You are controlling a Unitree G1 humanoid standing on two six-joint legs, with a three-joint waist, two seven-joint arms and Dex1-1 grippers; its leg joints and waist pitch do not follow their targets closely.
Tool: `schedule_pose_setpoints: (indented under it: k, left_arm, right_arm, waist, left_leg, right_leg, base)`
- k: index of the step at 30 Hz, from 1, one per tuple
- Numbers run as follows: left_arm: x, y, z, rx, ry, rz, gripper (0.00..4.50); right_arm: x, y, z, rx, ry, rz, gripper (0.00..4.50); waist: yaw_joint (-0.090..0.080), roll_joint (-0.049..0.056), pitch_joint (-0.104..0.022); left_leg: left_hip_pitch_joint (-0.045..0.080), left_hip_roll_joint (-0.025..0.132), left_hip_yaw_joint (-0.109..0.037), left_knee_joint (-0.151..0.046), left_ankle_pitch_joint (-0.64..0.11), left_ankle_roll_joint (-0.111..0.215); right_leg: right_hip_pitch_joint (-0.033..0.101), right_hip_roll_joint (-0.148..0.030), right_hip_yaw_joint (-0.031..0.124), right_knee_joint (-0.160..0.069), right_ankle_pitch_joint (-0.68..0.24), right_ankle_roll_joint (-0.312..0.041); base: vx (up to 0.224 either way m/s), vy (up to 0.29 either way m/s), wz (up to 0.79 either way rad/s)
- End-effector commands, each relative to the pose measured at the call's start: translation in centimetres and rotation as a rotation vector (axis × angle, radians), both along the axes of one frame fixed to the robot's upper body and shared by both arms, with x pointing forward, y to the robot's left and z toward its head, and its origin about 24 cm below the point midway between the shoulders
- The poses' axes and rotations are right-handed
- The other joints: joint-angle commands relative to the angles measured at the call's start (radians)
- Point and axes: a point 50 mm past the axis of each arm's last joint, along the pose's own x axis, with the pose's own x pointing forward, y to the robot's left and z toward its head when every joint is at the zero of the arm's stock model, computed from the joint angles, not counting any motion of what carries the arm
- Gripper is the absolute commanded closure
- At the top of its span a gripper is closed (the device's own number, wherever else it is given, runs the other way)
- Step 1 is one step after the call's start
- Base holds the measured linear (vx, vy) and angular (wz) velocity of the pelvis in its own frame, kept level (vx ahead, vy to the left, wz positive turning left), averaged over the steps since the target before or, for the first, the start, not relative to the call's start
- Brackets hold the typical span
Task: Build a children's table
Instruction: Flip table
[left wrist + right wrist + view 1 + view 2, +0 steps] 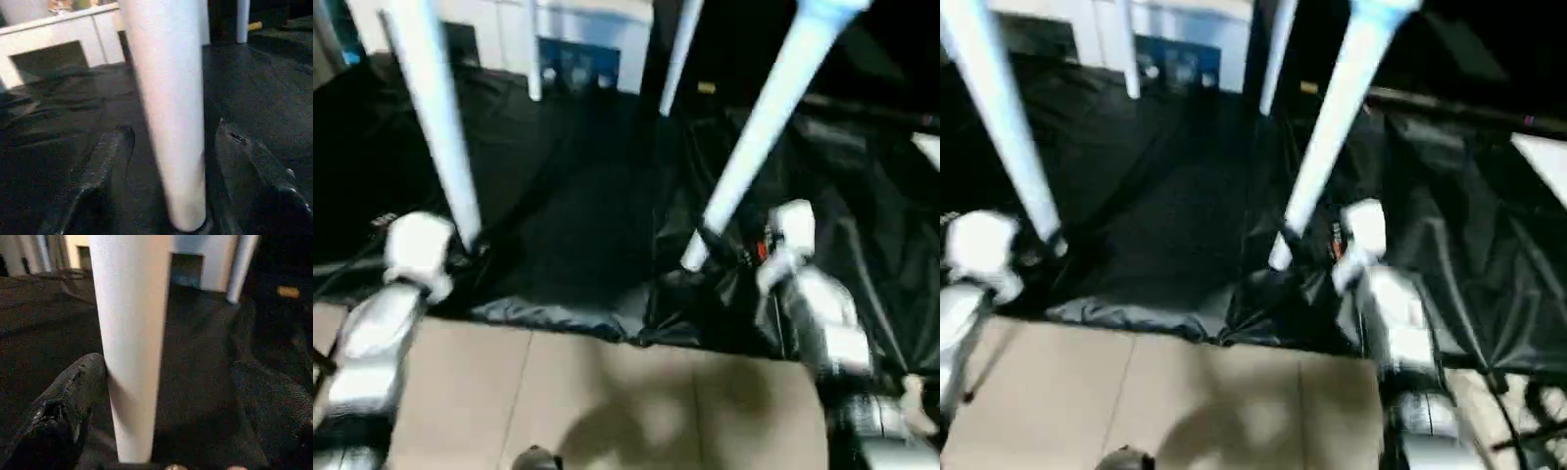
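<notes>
The children's table stands on its white tapered legs on a black cloth (578,225). The near left leg (435,117) comes down between the fingers of my left gripper (472,250). In the left wrist view this leg (168,122) has a gap to each black finger (105,161), so the left gripper (171,129) is open around it. The near right leg (764,127) ends at my right gripper (717,245). In the right wrist view that gripper (168,364) is wide open, one finger (78,382) against the leg (129,347), the other well apart. Two far legs (677,54) stand behind.
A white cabinet (597,39) stands at the back beyond the cloth. Beige floor (568,401) lies in front of the cloth's crumpled near edge. A small yellow object (706,88) lies on the cloth at the back right.
</notes>
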Motion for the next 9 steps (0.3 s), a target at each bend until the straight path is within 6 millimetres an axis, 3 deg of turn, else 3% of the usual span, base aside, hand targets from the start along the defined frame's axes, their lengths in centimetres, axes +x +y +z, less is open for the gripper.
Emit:
schedule_pose_setpoints:
  k: [1,3,5,9]
  left_arm:
    - [-1.1,-0.6,-0.1,-0.030,-0.020,-0.004,1.46]
    - [-2.2,-0.7,-1.0,-0.066,0.024,0.036,1.46]
    - [-3.0,-1.1,-1.8,-0.072,0.064,0.050,1.46]
    - [-5.2,-2.2,-2.7,0.003,0.112,0.113,1.46]
  right_arm:
    - [-0.9,0.0,-0.2,-0.015,-0.025,-0.011,0.00]
    - [-2.0,0.0,-0.8,-0.017,-0.014,-0.024,0.00]
    - [-3.1,0.0,-1.2,-0.011,-0.010,-0.044,0.00]
    - [-5.0,-0.2,-0.9,-0.025,-0.015,-0.115,0.00]
  waist:
    - [0.002,0.030,-0.067]
    - [-0.001,0.033,-0.060]
    - [-0.002,0.028,-0.053]
    - [-0.001,0.025,-0.041]
  left_leg:
    - [0.036,0.048,-0.028,-0.078,-0.294,-0.021]
    - [0.041,0.050,-0.027,-0.084,-0.347,-0.022]
    - [0.041,0.048,-0.027,-0.087,-0.394,-0.028]
    - [0.044,0.053,-0.036,-0.098,-0.468,-0.049]
  right_leg:
    - [0.034,-0.078,0.049,-0.066,0.003,-0.204]
    - [0.027,-0.074,0.052,-0.078,-0.096,-0.191]
    - [0.021,-0.073,0.054,-0.090,-0.203,-0.172]
    - [0.012,-0.077,0.058,-0.109,-0.359,-0.110]
  base:
    - [0.000,0.000,0.00]
    - [0.000,0.000,0.00]
    - [0.000,0.000,0.00]
    - [0.000,0.000,0.00]
